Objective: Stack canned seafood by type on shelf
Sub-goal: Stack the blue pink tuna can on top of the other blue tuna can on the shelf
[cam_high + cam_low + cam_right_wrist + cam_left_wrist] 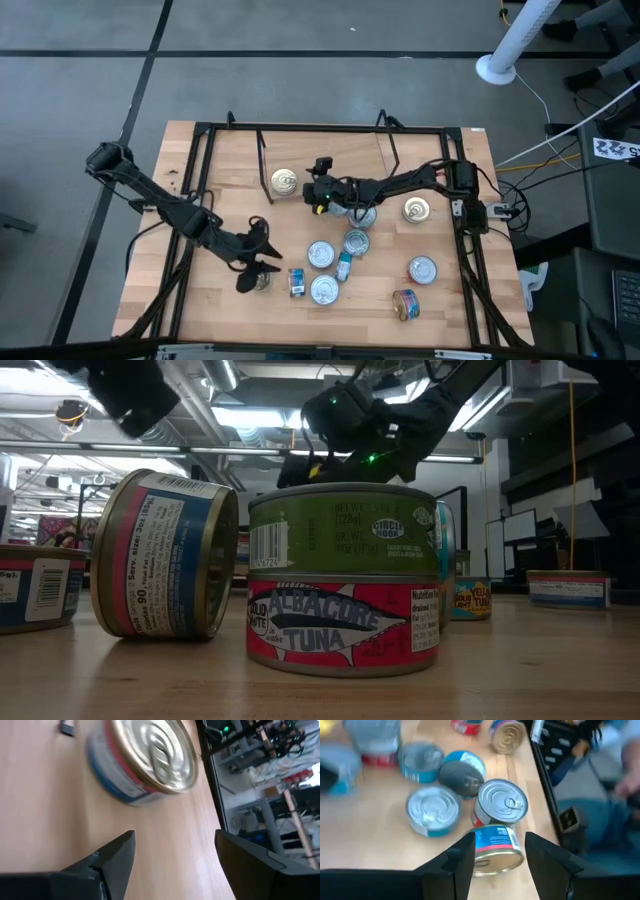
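High view: the canned seafood lies scattered on the tabletop (230, 170), most tins lid-up in a loose cluster near the front centre. One blue-and-red tin (495, 847) lies tipped on its side; the left gripper (497, 857) hovers well above the tabletop, fingers parted and empty. The right gripper (175, 852) hangs open and empty just short of a gold-lidded tin (145, 757) toward the far side. No tin is held, so sorting remains largely undone.

Two matte-black jointed arms; right arm (400, 183) carries a yellow wrist mark, green light, and trailing black cables.
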`<action>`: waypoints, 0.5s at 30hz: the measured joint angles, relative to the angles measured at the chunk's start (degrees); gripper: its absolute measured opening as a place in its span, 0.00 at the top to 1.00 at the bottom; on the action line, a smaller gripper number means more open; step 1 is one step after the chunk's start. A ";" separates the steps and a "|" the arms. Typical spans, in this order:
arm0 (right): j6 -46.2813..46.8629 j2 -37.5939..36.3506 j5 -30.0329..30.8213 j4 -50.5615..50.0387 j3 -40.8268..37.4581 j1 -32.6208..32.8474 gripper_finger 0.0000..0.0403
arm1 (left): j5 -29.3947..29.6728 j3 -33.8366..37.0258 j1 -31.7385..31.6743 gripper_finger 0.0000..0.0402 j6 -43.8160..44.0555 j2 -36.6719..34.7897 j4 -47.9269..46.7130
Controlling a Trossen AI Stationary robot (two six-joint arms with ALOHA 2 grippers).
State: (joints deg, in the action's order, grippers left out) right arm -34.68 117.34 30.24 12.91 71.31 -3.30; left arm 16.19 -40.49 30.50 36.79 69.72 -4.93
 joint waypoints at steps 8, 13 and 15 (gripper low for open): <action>-4.20 0.00 3.67 0.17 0.00 3.11 0.32 | -4.84 0.00 0.25 0.59 40.61 0.19 2.08; -4.65 0.00 3.70 0.17 0.00 3.31 0.32 | -4.04 -0.01 0.24 0.59 42.18 0.17 3.14; -4.65 0.00 3.69 0.17 0.00 3.29 0.32 | -3.45 0.00 -0.05 0.59 42.54 0.19 3.05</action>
State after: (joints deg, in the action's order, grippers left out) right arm -39.33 117.34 33.93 13.08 71.31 -0.01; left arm 12.74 -40.49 30.45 79.33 69.91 -1.88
